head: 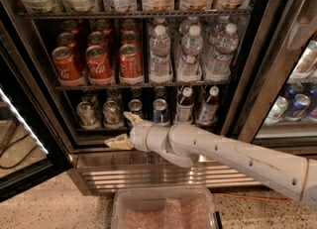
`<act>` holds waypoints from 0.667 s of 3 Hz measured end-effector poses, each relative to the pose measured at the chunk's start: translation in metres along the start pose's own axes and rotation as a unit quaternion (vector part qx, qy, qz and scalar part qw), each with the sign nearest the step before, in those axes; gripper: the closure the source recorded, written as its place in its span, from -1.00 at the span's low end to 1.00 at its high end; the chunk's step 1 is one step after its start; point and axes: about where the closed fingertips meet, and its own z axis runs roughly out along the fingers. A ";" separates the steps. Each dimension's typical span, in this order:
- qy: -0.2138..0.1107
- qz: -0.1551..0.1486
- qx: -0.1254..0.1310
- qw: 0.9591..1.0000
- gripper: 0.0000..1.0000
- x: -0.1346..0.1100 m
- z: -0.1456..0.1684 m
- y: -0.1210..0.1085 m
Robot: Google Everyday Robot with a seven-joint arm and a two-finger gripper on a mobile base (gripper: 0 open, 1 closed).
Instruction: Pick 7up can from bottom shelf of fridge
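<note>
The fridge [277,64] stands open with dark wire racks. On the bottom shelf [99,130] stand two silvery-green 7up cans, one at the left [86,114] and one beside it [112,112]. My gripper [123,130] is open and empty at the front edge of that shelf. Its upper finger [132,118] is just right of the second 7up can, and its lower finger [117,143] is below the shelf edge. The white arm [223,151] reaches in from the lower right.
Blue cans [160,111] and dark bottles [184,105] fill the right of the bottom shelf. Red Coca-Cola cans [99,64] and water bottles [190,52] sit on the rack above. The glass door [25,139] hangs open at the left. A clear plastic bin [166,208] lies on the floor below.
</note>
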 end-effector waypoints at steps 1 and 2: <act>0.013 -0.013 0.010 1.000 -0.40 0.006 0.011 -0.014; 0.020 -0.019 0.020 0.999 -0.32 0.009 0.023 -0.026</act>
